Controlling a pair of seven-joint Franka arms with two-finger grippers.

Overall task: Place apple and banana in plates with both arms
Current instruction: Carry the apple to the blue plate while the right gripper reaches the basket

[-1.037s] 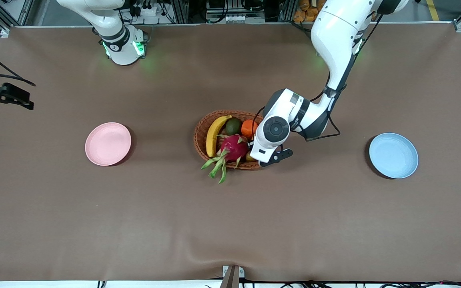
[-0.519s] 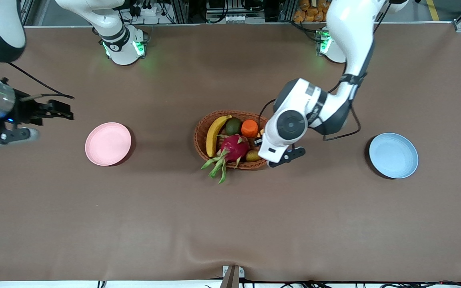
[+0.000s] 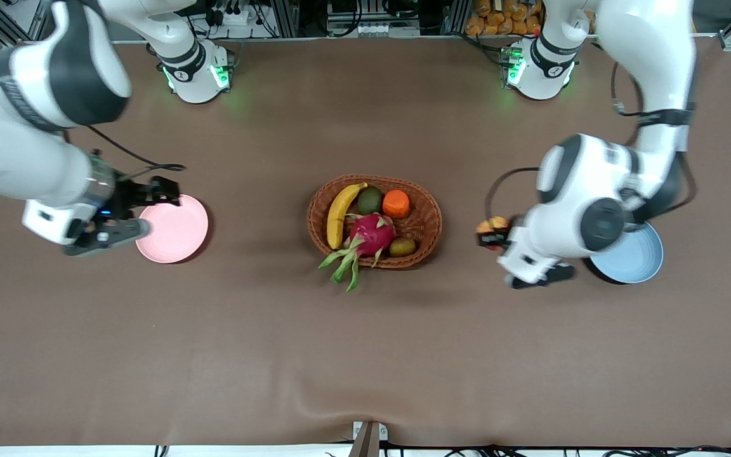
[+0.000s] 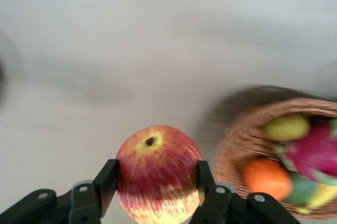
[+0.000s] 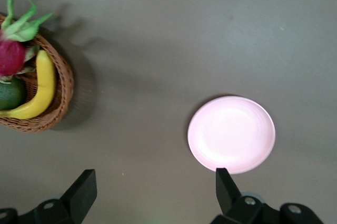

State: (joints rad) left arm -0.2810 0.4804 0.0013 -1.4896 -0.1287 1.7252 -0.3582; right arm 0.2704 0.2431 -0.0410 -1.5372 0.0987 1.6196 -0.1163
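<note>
While the left gripper point(image 4: 152, 192) hangs in the air over the bare counter point(image 3: 365, 355) between the wicker basket point(image 3: 426, 219) and the light blue plate point(image 3: 641, 257), it grips the apple point(image 4: 158, 179) by its sides, one finger point(image 4: 108, 179) pressed on each flank and the stem end facing up toward the wrist camera. In the front view the apple point(image 3: 492, 225) shows only as a small red and yellow spot at the tip of the left gripper point(image 3: 491, 233), and the left arm's wrist hides part of the light blue plate's rim.

The right gripper point(image 5: 155, 190) is spread wide and carries nothing; it hovers by the edge of the pale pink plate point(image 5: 231, 133), on the side toward the right arm's end of the counter. From the front, the right gripper point(image 3: 165, 190) overlaps the rim of that pale pink plate point(image 3: 178, 231).

The banana point(image 3: 340, 212) lies in the wicker basket along the wall toward the right arm's end, beside a green avocado point(image 3: 370, 200). An orange point(image 3: 396, 204) sits next to the avocado, and a magenta dragon fruit point(image 3: 368, 238) lies nearer the front camera with its green leaves hanging over the basket rim. A small brownish kiwi point(image 3: 402, 247) rests beside the dragon fruit.
</note>
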